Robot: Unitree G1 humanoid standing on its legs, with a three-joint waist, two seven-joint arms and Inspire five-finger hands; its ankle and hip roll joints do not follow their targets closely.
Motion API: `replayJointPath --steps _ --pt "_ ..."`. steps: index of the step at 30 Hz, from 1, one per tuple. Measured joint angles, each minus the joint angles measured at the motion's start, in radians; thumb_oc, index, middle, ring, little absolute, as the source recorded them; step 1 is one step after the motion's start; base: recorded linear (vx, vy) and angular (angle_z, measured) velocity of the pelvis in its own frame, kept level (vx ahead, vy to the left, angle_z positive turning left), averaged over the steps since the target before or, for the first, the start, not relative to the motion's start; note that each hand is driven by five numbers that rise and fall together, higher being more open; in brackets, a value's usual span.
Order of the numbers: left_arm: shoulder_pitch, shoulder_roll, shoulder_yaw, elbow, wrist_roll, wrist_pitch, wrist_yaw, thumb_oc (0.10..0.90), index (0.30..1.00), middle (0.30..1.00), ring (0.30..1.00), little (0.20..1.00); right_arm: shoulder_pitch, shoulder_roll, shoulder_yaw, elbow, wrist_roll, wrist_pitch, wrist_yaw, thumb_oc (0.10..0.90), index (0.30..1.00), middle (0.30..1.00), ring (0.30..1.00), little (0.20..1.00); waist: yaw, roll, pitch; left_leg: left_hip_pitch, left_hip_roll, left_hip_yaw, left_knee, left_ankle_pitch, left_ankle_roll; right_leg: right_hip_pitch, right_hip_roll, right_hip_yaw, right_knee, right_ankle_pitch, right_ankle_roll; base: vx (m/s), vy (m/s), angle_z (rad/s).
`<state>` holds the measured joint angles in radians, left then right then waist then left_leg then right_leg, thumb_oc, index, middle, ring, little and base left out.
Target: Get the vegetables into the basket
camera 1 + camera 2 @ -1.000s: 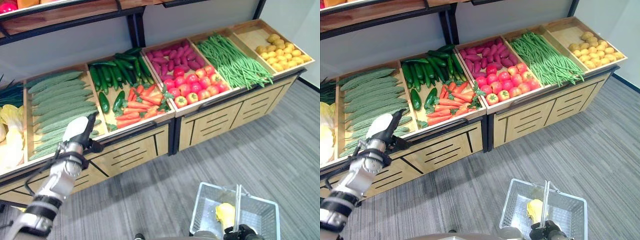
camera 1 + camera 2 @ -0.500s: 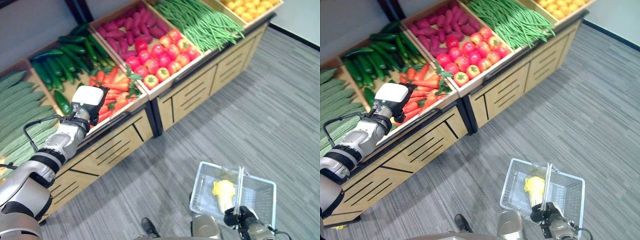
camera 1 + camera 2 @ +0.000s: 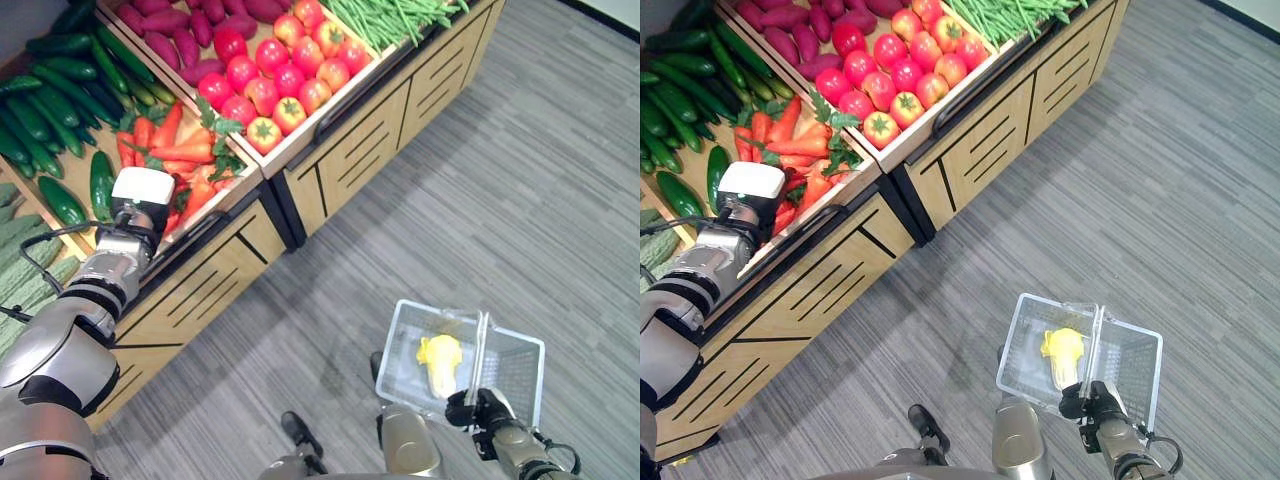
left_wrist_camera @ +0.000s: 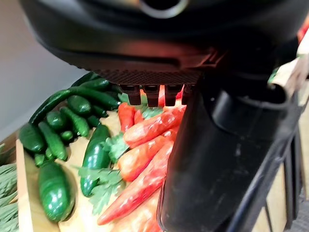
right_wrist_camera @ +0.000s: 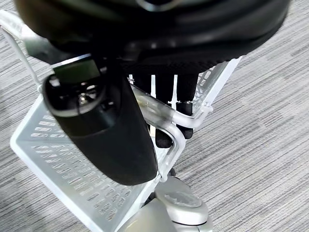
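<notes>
Orange carrots (image 3: 185,160) with green tops lie in a wooden bin, seen close in the left wrist view (image 4: 145,159). My left hand (image 3: 140,192), white-covered, hovers over the front of that bin, open and holding nothing; its thumb (image 4: 207,159) stands beside the carrots. A light grey plastic basket (image 3: 400,340) hangs low at the right over the floor with a yellow leafy vegetable (image 3: 440,360) inside. My right hand (image 3: 480,410) is shut on the basket's handle (image 5: 164,118), fingers curled round it.
Dark green cucumbers (image 3: 95,185) share the carrot bin. Red tomatoes (image 3: 270,80), purple sweet potatoes (image 3: 170,20) and green beans (image 3: 400,10) fill the bins to the right. The wooden stand's front (image 3: 210,290) has slatted drawers. Grey carpet (image 3: 520,200) lies before it.
The camera has tilted down and the picture has shifted. My left hand has swung from the ridged green gourds across to the carrot bin. The right hand still holds the basket.
</notes>
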<state>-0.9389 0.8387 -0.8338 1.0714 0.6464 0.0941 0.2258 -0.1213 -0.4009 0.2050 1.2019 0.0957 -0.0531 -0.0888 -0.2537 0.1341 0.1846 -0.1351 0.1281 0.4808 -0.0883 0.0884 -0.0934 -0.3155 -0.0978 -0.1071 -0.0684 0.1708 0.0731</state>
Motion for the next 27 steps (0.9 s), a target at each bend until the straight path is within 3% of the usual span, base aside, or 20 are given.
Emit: replayJointPath --steps 14,23,27 --pt "-0.067 0.02 0.008 0.055 -0.029 0.024 0.013 0.9 1.0 1.0 1.0 1.0 -0.029 -0.005 0.04 -0.043 0.037 -0.008 0.003 0.4 0.3 0.3 0.3 0.3 0.015 -0.025 0.027 -0.068 0.002 -0.002 0.0 0.0 0.0 -0.08 0.001 0.002 0.023 0.0 0.0 0.0 0.0 0.0" --pt "-0.069 0.015 0.072 0.077 -0.107 0.035 -0.013 0.9 1.0 1.0 1.0 1.0 -0.032 -0.005 0.043 -0.044 0.04 -0.008 0.006 0.4 0.3 0.3 0.3 0.3 0.011 -0.029 0.028 -0.074 0.002 -0.001 0.0 0.0 0.0 -0.093 0.003 0.008 0.032 0.0 0.0 0.0 0.012 -0.01" --pt "-0.068 0.013 0.144 0.115 -0.172 0.036 -0.037 0.9 1.0 1.0 1.0 1.0 -0.039 -0.003 0.05 -0.051 0.04 -0.007 0.011 0.4 0.3 0.3 0.3 0.3 0.006 -0.035 0.027 -0.076 0.002 0.001 0.0 0.0 0.0 -0.104 0.004 0.017 0.041 0.0 0.0 -0.01 0.023 -0.05"
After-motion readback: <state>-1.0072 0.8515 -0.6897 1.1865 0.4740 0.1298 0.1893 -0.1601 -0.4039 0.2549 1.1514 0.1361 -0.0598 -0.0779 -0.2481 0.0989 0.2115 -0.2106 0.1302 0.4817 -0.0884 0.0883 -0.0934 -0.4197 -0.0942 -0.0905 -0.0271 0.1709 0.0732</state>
